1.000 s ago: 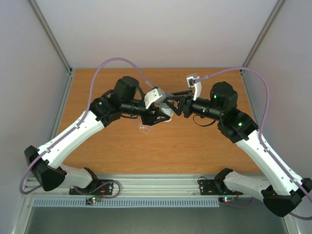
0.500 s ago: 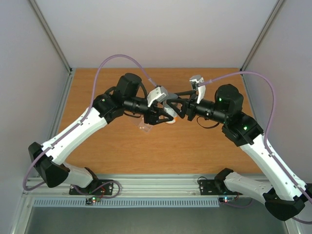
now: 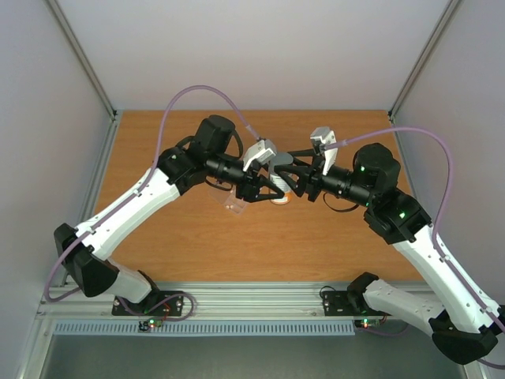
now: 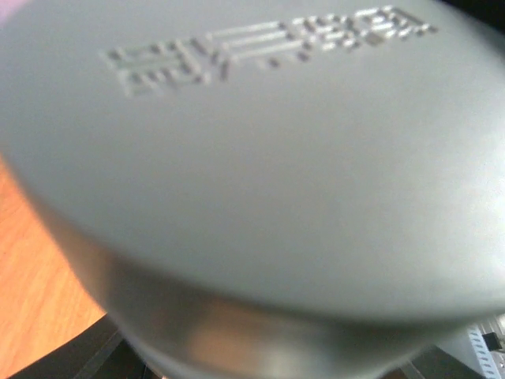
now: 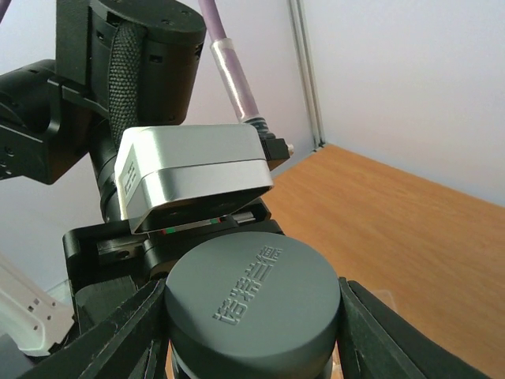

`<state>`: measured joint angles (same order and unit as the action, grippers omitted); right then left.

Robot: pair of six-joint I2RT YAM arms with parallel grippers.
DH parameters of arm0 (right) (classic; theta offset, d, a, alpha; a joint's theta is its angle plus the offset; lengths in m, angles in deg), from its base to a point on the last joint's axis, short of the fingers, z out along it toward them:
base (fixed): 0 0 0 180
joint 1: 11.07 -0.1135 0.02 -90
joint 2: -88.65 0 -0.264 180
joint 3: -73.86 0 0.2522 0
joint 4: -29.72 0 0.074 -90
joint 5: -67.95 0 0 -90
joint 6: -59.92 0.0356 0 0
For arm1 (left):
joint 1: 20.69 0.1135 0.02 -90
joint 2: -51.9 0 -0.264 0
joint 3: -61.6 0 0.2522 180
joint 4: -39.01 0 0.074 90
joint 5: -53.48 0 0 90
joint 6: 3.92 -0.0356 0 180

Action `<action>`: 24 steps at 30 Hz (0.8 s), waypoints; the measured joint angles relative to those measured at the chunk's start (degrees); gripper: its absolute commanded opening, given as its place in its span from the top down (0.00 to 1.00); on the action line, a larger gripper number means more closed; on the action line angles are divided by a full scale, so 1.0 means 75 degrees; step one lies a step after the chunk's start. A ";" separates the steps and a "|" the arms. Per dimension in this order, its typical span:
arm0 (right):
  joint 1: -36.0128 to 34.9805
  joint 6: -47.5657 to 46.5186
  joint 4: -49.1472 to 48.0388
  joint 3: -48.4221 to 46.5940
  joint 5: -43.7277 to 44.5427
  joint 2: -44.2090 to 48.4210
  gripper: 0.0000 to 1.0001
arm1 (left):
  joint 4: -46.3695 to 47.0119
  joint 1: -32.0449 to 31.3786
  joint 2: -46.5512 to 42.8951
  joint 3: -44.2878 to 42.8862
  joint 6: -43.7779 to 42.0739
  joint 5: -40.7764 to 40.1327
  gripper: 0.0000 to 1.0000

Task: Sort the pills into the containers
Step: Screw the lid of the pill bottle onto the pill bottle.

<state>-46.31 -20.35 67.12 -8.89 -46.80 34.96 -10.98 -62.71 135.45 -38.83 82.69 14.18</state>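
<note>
A bottle (image 3: 282, 196) with a grey embossed cap (image 5: 252, 304) is held between my two grippers over the middle of the table. My right gripper (image 5: 252, 320) is shut on the cap, with its black fingers (image 5: 130, 335) pressed against both sides. My left gripper (image 3: 267, 189) grips the bottle body from the left. Its wrist view is filled by the blurred cap (image 4: 252, 174), which hides its fingers. The clear pill box (image 3: 233, 205) lies on the table just left of the bottle, under the left gripper. Small pills can be seen inside it.
The wooden table (image 3: 197, 237) is walled by white panels at the back and sides. An aluminium rail (image 3: 252, 304) runs along the near edge. The left arm's silver wrist camera (image 5: 193, 174) sits just behind the cap.
Both grippers and the bottle between them have shifted a little to the right and slightly nearer. The pill box has not moved.
</note>
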 measured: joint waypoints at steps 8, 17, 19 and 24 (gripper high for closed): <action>0.0000 -0.0256 -0.0082 0.0035 0.0055 0.0067 0.80 | 0.0029 0.0023 0.0073 -0.0099 0.0058 0.0187 0.99; 0.0032 -0.0146 -0.0149 0.0035 0.0189 -0.0108 0.83 | 0.0029 0.0026 0.0064 -0.0099 0.0073 -0.0382 1.00; 0.0041 -0.0128 -0.0125 -0.0003 0.0219 -0.0178 0.84 | 0.0015 0.0029 0.0064 -0.0096 0.0058 -0.0548 1.00; 0.0044 -0.0087 -0.0064 -0.0035 0.0321 -0.0233 0.84 | 0.0012 0.0020 0.0050 -0.0093 0.0012 -0.0831 1.00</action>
<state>-45.99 -21.00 66.64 -9.15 -44.40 33.21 -10.90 -62.56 135.82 -39.53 82.77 7.95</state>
